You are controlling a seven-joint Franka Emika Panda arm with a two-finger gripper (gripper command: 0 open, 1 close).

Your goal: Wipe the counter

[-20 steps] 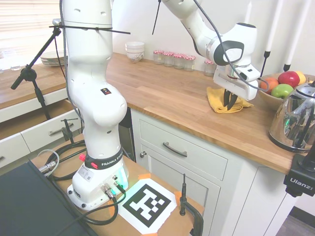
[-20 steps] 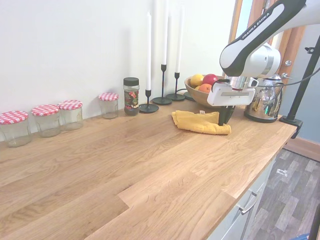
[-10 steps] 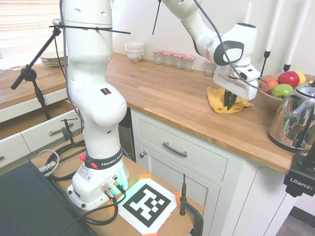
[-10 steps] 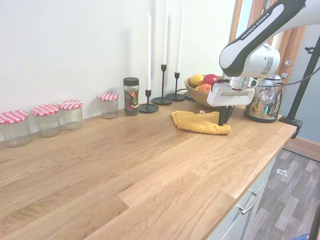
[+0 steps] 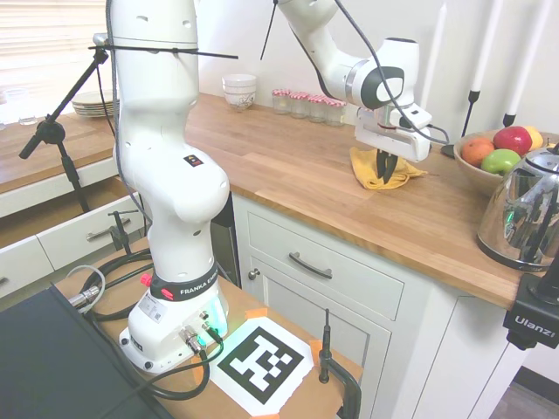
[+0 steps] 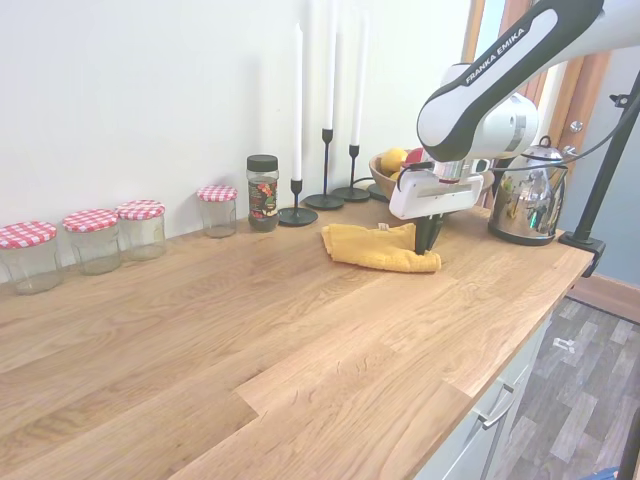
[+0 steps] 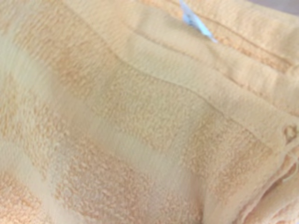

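1. The counter (image 5: 297,188) is a long wooden top over white cabinets (image 5: 323,288) with metal handles; in the second exterior view its planks (image 6: 250,340) run across most of the picture.
2. A yellow cloth (image 5: 365,168) lies crumpled on the counter, between the row of jars and the fruit bowl, nearer the bowl.
3. The end effector (image 5: 384,170) points straight down onto the cloth (image 6: 372,247), its dark fingers (image 6: 428,235) pressed close together at the cloth's edge nearest the kettle; whether they pinch the fabric or only press on it cannot be told.
4. The wrist view is filled with blurred yellow terry fabric (image 7: 140,121), with a small pale tag (image 7: 196,21) near one edge.
5. Behind the cloth by the wall stand three black candlesticks (image 6: 325,170) with tall white candles, and a dark-lidded spice jar (image 6: 262,192) beside them.
6. Five glass jars (image 6: 95,240) with red-checked lids line the wall, well apart from the cloth.
7. A wooden bowl (image 5: 476,175) of fruit sits near the cloth, just beside a shiny metal kettle (image 5: 522,214) at the counter's end.
8. Stacked white bowls (image 5: 239,90) stand at the counter's other end.
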